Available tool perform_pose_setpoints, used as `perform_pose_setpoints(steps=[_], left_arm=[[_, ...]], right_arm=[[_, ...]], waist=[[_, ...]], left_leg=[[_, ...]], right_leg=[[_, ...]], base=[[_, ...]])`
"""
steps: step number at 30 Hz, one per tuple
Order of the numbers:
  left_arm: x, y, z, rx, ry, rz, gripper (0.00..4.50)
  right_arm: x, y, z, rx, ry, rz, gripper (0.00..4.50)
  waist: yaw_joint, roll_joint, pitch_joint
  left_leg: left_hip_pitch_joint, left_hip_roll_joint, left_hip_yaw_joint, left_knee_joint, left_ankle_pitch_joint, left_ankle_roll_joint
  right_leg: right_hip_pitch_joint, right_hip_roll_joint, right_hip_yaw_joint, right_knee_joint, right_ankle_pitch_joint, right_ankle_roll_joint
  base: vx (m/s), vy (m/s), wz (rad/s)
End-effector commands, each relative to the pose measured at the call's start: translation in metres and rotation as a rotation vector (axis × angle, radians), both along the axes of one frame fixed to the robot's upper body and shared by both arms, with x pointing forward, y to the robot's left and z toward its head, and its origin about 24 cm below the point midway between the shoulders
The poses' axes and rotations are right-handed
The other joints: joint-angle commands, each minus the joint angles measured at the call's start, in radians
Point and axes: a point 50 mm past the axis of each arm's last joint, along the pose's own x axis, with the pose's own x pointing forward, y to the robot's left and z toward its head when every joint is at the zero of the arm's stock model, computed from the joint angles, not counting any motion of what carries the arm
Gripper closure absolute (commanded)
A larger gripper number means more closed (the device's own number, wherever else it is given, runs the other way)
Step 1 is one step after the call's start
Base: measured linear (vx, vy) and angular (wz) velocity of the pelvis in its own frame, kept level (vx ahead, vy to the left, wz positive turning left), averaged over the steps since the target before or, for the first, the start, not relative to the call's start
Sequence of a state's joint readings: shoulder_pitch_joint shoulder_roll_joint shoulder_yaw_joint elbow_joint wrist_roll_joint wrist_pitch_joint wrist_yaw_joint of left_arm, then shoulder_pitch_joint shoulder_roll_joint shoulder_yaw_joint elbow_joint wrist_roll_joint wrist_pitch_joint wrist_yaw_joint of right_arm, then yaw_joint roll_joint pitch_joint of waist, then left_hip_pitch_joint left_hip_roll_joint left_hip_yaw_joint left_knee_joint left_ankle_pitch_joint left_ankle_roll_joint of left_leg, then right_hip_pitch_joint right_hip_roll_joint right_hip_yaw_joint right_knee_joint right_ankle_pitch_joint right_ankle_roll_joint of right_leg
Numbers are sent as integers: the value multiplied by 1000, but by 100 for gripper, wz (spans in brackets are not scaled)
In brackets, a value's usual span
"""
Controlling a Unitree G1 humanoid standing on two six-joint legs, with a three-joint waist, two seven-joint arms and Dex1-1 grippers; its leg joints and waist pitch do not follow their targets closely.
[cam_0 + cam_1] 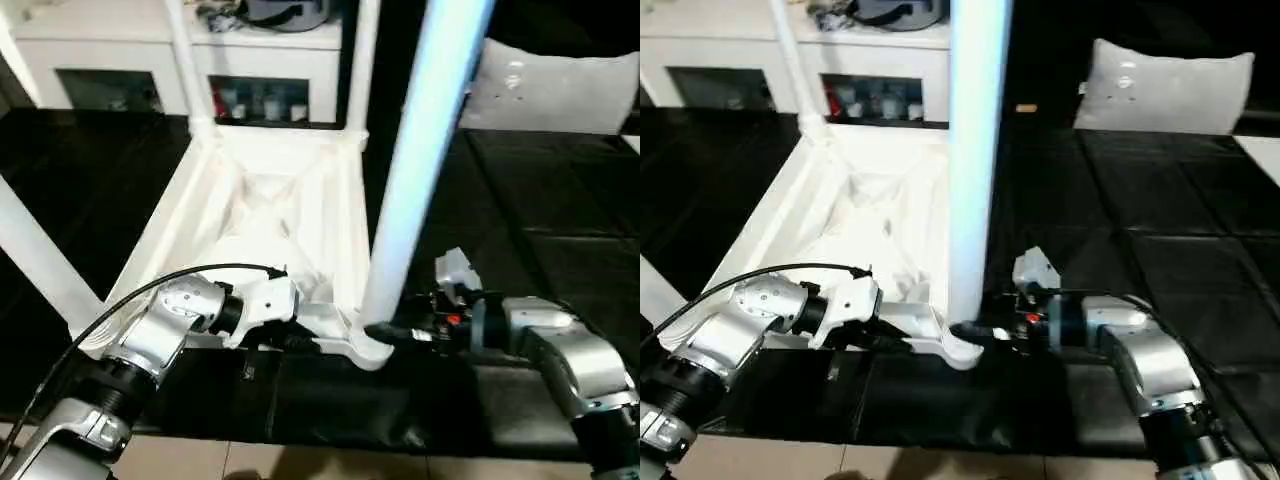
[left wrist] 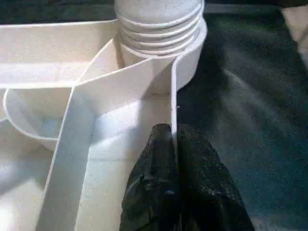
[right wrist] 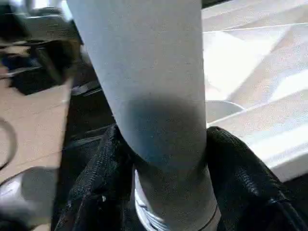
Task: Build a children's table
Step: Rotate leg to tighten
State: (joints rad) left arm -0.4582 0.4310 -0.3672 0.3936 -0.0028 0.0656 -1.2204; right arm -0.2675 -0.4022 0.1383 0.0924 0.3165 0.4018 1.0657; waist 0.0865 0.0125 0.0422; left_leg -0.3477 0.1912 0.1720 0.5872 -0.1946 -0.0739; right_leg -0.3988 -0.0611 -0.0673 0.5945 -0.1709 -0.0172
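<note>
Inverted tabletop on black-covered work surface; white cabinets behind.
Left gripper pinches the tabletop's near rim wall. Right gripper clasps the upright leg at its base, in the near corner socket.

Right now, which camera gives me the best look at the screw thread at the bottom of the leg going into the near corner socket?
The left wrist view: the thread shows as stacked ridges just above the corner socket, not fully seated. The right wrist view shows the leg between the right gripper fingers, thread barely visible. The eye views show the leg standing, thread hidden.
</note>
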Motion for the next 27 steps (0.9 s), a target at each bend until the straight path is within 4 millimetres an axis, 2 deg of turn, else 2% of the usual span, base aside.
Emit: perform_pose_setpoints(steps=[1, 3, 4, 6, 7, 9, 10, 12, 15, 16, 18, 20, 21, 23, 24, 25, 26, 27], left_arm=[[-4, -31, -1, -48, 4, 23, 450], [-2, -38, 0, -61, 1, 77, 450], [-1, -43, 1, -65, -6, 113, 450], [2, -50, 2, -71, -30, 162, 450], [5, -57, 3, -83, -43, 197, 450], [9, -71, 6, -98, -68, 254, 450], [11, -76, 7, -91, -91, 270, 450], [12, -77, 7, -85, -98, 276, 450], [14, -71, 7, -51, -121, 276, 450], [16, -66, 7, -30, -133, 280, 450], [18, -59, 6, -13, -140, 301, 450], [19, -54, 5, -5, -144, 310, 450], [20, -48, 4, 8, -151, 305, 450], [20, -44, 2, 19, -157, 297, 450], [19, -41, 1, 27, -165, 282, 450], [19, -37, 0, 30, -167, 267, 450], [18, -36, 0, 30, -168, 259, 450], [17, -33, -1, 25, -167, 234, 450]], right_arm=[[9, 15, -7, -40, 18, -162, 254], [14, 22, -10, -63, 11, -241, 256], [17, 26, -11, -73, 13, -292, 256], [23, 31, -13, -73, 26, -362, 257], [28, 35, -13, -69, 26, -420, 257], [41, 42, -13, -67, 2, -537, 257], [44, 48, -12, -69, -21, -536, 257], [45, 50, -11, -66, -30, -528, 202], [43, 50, -7, -47, -76, -508, 186], [42, 47, -6, -39, -99, -509, 160], [41, 41, -5, -27, -123, -504, 154], [38, 33, -5, -27, -155, -477, 141], [34, 24, -4, -30, -176, -438, 119], [32, 17, -4, -34, -186, -409, 113], [29, 9, -3, -43, -196, -381, 101], [26, 1, -2, -52, -202, -348, 101], [25, -3, -2, -55, -204, -336, 78], [23, -12, 0, -67, -205, -311, 74]], waist=[[-7, -8, -39], [-28, -7, -38], [-35, -7, -38], [-52, -3, -40], [-64, -3, -39], [-73, 1, -41], [-77, -2, -43], [-86, 3, -42], [-78, 0, -44], [-76, 0, -45], [-70, 2, -48], [-58, -1, -52], [-50, 3, -53], [-42, 1, -55], [-40, 6, -55], [-36, 1, -56], [-31, 1, -56], [-28, 0, -56]], left_leg=[[3, 30, -14, -74, -282, 2], [1, 21, -23, -72, -312, -15], [3, 20, -23, -71, -322, -12], [4, 21, -27, -73, -344, -8], [-5, 21, -31, -75, -358, 1], [10, 18, -31, -68, -393, 0], [9, 18, -30, -68, -388, 6], [-1, 27, -34, -79, -401, 24], [9, 28, -28, -78, -396, 33], [8, 28, -26, -78, -385, 35], [1, 32, -24, -81, -346, 39], [-3, 34, -17, -78, -292, 47], [-2, 34, -15, -77, -273, 55], [-1, 33, -12, -74, -259, 64], [1, 33, -10, -72, -255, 67], [-1, 32, -8, -71, -239, 72], [-6, 31, -7, -70, -223, 80], [-11, 29, -8, -69, -211, 84]], right_leg=[[33, -79, 39, -106, -585, -84], [34, -82, 24, -122, -691, -27], [32, -80, 22, -127, -700, -20], [32, -78, 15, -132, -686, -21], [38, -78, 9, -134, -665, -20], [28, -81, 2, -143, -677, -22], [31, -80, 1, -143, -654, -28], [46, -83, -12, -138, -577, -44], [35, -89, 0, -135, -546, -67], [34, -89, 3, -133, -532, -75], [40, -91, 11, -122, -470, -96], [44, -90, 19, -108, -377, -128], [45, -90, 21, -104, -360, -139], [45, -88, 21, -105, -358, -142], [43, -88, 22, -105, -357, -143], [46, -87, 23, -104, -344, -146], [49, -86, 22, -102, -336, -145], [52, -85, 21, -100, -348, -140]], base=[[0, 0, 0], [-26, 3, -4], [0, 0, 0], [0, 0, 0], [0, 0, 0], [0, 0, 0], [0, 0, 0], [0, 0, 0], [0, 0, 0], [0, 0, 0], [0, 0, 0], [0, 0, 0], [0, 0, 0], [0, 0, 0], [0, 0, 0], [0, 0, 0], [0, 0, 0], [0, 0, 0]])
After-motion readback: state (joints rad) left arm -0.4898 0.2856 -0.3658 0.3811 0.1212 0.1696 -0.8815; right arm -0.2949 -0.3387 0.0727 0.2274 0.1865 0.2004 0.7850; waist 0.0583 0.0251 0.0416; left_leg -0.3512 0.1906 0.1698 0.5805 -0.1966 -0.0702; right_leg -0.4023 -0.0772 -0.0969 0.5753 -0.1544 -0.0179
